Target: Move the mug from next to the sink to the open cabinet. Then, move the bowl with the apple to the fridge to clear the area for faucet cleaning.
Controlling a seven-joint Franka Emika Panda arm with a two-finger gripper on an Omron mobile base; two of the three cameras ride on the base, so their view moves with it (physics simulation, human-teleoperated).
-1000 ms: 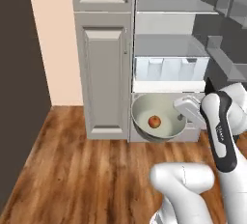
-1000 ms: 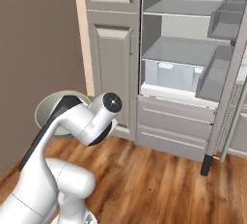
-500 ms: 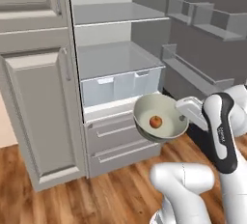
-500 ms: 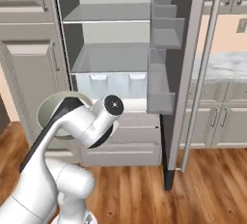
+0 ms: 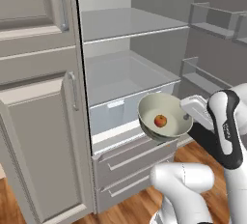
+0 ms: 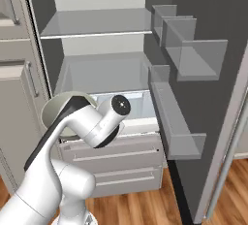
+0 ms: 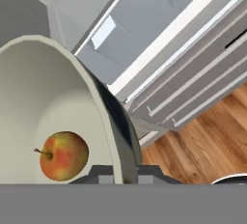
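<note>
We have the bowl (image 5: 164,117) at frame centre, apple (image 5: 160,120) inside, end effector (image 7: 118,172) clamped on its rim; keep it level, aiming onto the fridge (image 5: 130,78) shelf.

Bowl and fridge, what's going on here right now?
The arm's claw is shut on the rim of the bowl, and the apple sits inside it. The bowl is held in the air in front of the open fridge, about level with its drawer front. It has not yet been set on a shelf.
</note>
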